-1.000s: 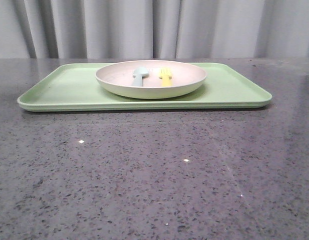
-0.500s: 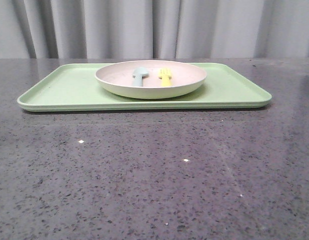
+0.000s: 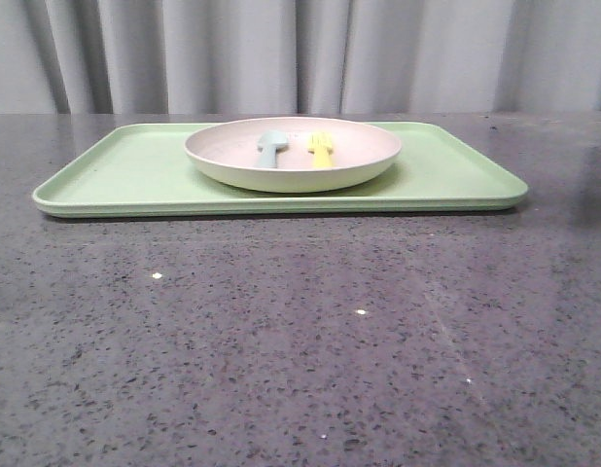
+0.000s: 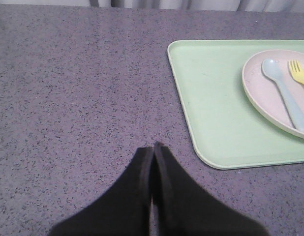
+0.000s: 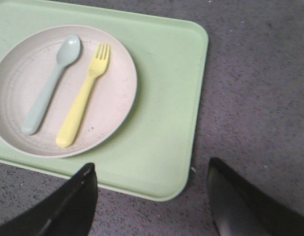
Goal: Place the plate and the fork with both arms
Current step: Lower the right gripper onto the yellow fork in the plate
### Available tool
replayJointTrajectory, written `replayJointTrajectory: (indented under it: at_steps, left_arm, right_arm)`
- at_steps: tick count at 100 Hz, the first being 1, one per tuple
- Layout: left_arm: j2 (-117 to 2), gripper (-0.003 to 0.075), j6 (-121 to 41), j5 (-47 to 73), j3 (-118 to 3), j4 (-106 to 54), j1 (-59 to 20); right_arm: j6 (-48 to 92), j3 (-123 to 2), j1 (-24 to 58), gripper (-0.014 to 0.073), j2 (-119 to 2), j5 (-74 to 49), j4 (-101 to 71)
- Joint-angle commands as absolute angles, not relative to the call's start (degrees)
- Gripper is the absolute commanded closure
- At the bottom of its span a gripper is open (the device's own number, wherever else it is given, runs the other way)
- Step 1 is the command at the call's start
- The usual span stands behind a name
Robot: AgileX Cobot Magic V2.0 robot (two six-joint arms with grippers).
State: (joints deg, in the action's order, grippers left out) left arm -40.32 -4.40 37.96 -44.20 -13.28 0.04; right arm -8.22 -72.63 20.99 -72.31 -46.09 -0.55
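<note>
- While neither arm holds anything, the step in hand is the approach: the plate (image 3: 293, 154) sits on the tray (image 3: 116, 175), and the fork (image 5: 83, 103) lies inside the plate beside the spoon (image 5: 49, 84).
- My left gripper (image 4: 153, 147) has its fingers pressed together, over bare table just off the tray's corner.
- My right gripper (image 5: 152, 196) is spread wide at the tray's near edge.
- Next, as I judge it: advance the right gripper over the fork handle, then descend and close.

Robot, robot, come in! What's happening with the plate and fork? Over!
Left gripper shut, right gripper open, both empty. Fork beside spoon on plate, on tray. Nothing blocking.
</note>
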Motion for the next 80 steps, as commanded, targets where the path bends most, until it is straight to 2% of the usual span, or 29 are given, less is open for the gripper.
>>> replayJointTrajectory:
  at_steps: [1, 50, 80]
  left_arm:
    - [-40.1, 0.0741, -4.1, 33.7, -45.7, -13.9, 0.2]
    - [-40.1, 0.0741, -4.1, 33.7, -45.7, -14.1, 0.2]
    - [-40.1, 0.0741, -4.1, 33.7, -45.7, -14.5, 0.2]
  right_arm:
    - [-8.7, -79.8, 22.8, 0.0106, -76.6, -45.1, -0.4]
    - [-19.0, -109.3, 31.8, 0.0106, -104.5, -58.4, 4.0]
    - [-22.6, -116.6, 32.3, 0.0106, -114.2, -65.9, 4.4]
